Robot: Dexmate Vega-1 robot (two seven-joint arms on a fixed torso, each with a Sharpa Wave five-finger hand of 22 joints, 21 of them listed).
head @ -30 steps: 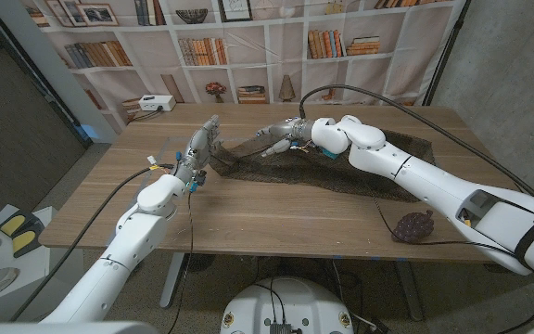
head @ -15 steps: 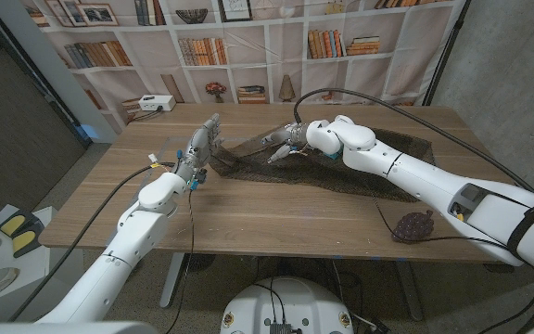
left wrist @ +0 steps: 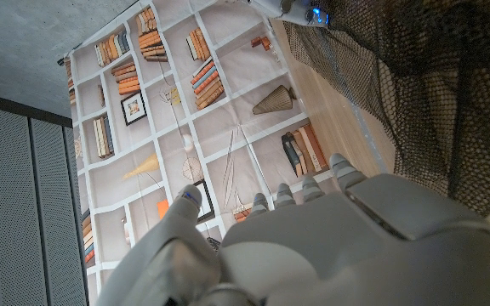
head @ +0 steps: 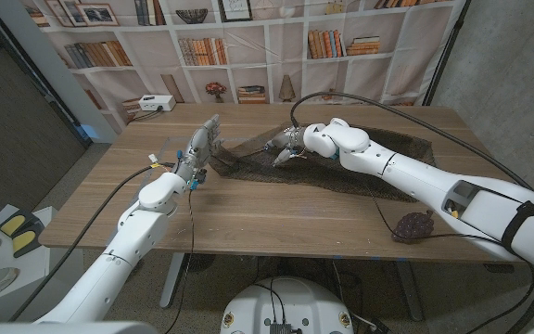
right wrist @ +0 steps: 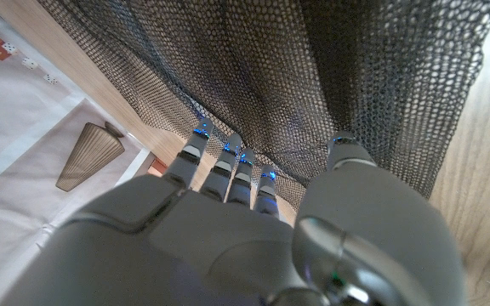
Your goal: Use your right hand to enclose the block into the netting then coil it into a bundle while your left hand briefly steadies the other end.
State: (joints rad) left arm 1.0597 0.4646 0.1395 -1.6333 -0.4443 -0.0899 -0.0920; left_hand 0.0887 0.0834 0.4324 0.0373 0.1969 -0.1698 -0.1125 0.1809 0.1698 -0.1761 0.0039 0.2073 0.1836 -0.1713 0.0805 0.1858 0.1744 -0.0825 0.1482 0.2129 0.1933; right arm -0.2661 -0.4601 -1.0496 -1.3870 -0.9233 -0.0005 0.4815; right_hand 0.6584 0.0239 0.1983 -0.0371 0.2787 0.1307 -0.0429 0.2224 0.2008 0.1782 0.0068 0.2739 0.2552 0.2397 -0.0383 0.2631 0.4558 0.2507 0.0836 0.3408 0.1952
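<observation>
Dark netting lies spread across the far half of the wooden table, from left of its middle to near its right end. My right hand is over the netting's left part. Its fingers are stretched out and its thumb stands apart from them, with the tips against the mesh and nothing pinched between them. My left hand stands upright with straight fingers just beside the netting's left end. From its wrist camera, the mesh hangs beside this hand. I cannot tell whether they touch.
A dark rounded lump lies near the table's front right edge, with a thin cable running to it. A white box stands at the far left corner. A bookshelf backdrop closes off the far side.
My right hand has lowered onto the netting. The raised strip of mesh between the two hands has sunk lower. My left hand has stayed where it was.
</observation>
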